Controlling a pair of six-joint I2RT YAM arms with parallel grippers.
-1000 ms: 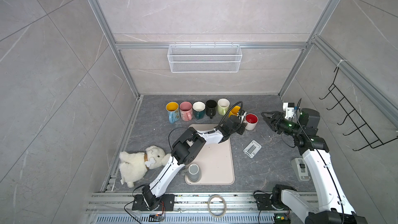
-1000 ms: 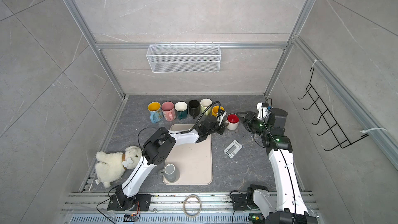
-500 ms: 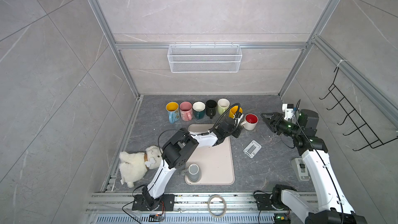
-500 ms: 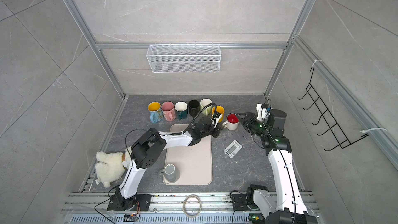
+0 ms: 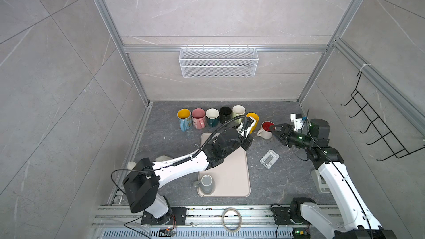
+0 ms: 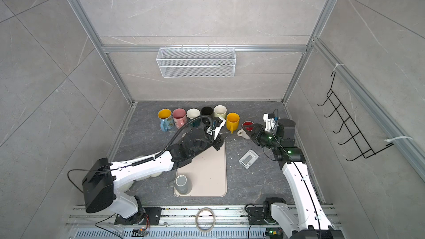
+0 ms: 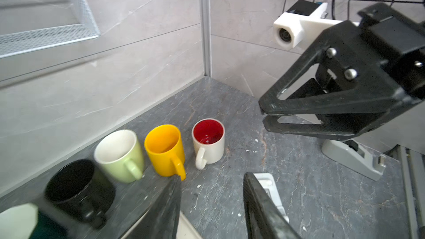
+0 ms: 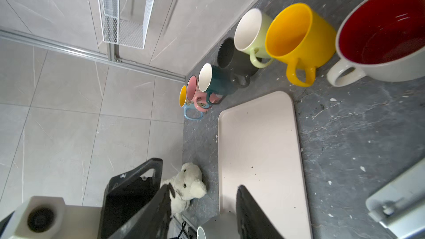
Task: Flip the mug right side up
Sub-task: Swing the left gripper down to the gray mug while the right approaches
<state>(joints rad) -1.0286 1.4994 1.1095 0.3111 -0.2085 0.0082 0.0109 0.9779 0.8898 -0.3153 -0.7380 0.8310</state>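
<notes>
Left gripper backed off yellow mug, jaws part-open, empty | grey mug on tray's near-left corner, which end up unclear | yellow mug upright in back row | right gripper part-open, empty, just beside red-lined mug

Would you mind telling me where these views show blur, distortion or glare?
Left wrist view: blur smears the glossy black mug, while the red-lined white mug is fairly sharp. Right wrist view: wide-angle stretch swells that mug, with small glare streaks inside. Both top views: sharp, evenly lit, soft shadows.
</notes>
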